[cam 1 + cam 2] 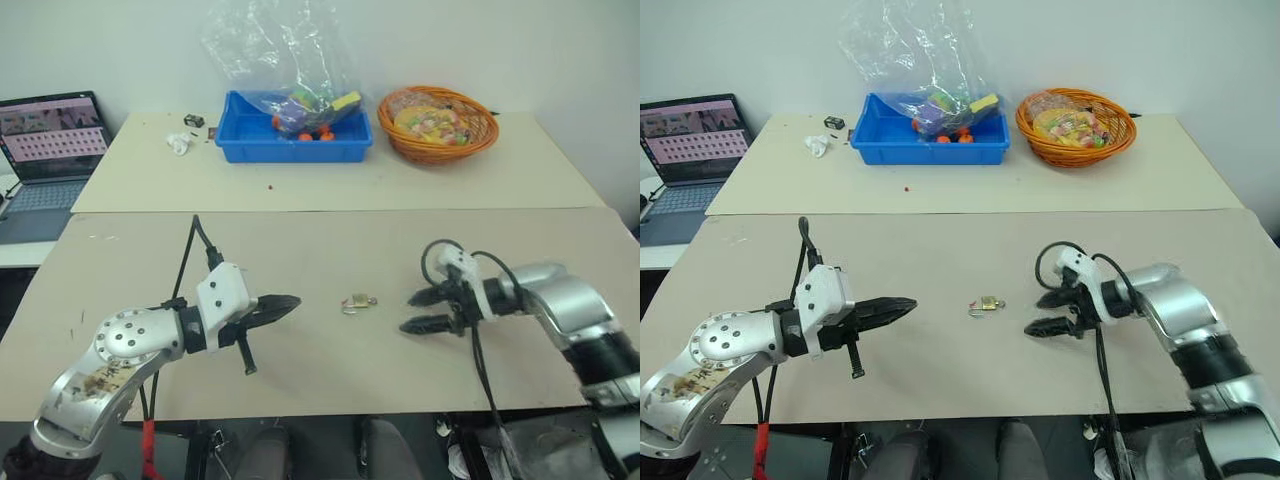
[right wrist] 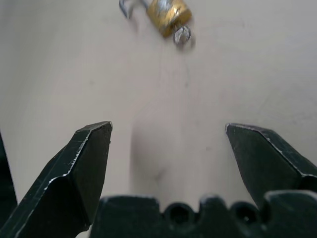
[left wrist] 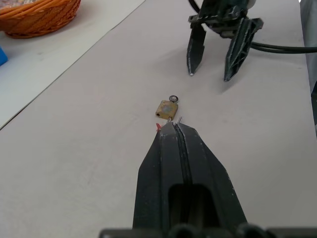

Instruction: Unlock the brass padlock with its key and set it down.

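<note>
Brass padlock [image 1: 359, 302] on table [image 1: 320, 360], key indistinct

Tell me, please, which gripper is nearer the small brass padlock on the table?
Right, slightly. The right gripper, open, sits just right of the small brass padlock; the left gripper, shut, points at it from a little farther left. Neither touches it.

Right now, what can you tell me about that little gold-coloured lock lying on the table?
The brass padlock is a tiny yellow-brass block with a thin silvery shackle, which looks swung open at one end. A small silvery ring shows at its other end, likely the key's. It lies flat on the beige table, between the left gripper, shut, and the right gripper, open. Neither gripper touches it; only the table does.
</note>
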{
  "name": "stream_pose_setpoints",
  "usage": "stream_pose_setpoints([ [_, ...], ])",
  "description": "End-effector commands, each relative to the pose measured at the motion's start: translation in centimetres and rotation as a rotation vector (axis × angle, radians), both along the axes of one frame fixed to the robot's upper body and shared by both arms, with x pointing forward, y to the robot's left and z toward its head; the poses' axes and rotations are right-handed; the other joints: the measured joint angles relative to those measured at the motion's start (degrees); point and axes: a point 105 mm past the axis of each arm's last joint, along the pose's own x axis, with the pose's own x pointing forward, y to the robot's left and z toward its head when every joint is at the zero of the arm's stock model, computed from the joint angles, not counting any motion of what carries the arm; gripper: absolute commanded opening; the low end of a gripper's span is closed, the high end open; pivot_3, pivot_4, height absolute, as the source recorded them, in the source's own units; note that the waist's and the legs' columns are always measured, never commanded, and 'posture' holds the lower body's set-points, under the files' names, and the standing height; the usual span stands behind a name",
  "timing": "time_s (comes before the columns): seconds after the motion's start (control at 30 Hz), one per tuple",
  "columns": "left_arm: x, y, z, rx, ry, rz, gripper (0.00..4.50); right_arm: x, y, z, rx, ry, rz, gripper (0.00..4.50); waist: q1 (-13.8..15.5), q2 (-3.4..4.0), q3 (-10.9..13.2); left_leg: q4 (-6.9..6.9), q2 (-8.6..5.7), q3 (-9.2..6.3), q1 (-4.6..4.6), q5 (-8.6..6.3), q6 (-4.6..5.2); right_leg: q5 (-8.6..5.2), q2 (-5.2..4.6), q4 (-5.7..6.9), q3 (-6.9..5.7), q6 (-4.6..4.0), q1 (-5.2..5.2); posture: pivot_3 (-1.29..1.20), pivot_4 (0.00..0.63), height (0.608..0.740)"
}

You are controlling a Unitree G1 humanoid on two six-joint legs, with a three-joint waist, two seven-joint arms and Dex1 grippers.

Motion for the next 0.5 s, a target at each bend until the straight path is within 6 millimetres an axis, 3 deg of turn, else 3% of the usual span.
stream_pose_setpoints([
  [0.03,0.2,0.0,0.4,-0.018,-0.018,0.004,0.00,0.3,0.8,1.2,-0.002,-0.130,0.047,4.43,-0.3,0.00,0.0,0.05,0.01,0.02,0.00,0.00,0.00,0.00,0.00,0.02,0.02,-0.01,0.00,0.00,0.150,0.728],
  [0.23,0.7,-0.3,0.2,-0.022,-0.011,0.009,0.00,1.2,1.6,3.0,0.118,-0.234,0.021,4.43,-0.1,-0.01,0.0,0.26,0.03,0.01,-0.01,0.02,-0.03,0.03,0.06,0.04,0.03,-0.04,0.06,0.00,0.150,0.728],
  [0.5,1.3,-0.9,0.4,-0.015,-0.017,-0.003,0.00,0.5,0.9,2.4,0.083,-0.222,0.012,4.43,0.1,-0.01,0.0,0.25,0.04,-0.02,-0.03,0.00,0.00,0.03,0.03,0.04,0.02,-0.04,0.05,0.00,0.150,0.728],
])
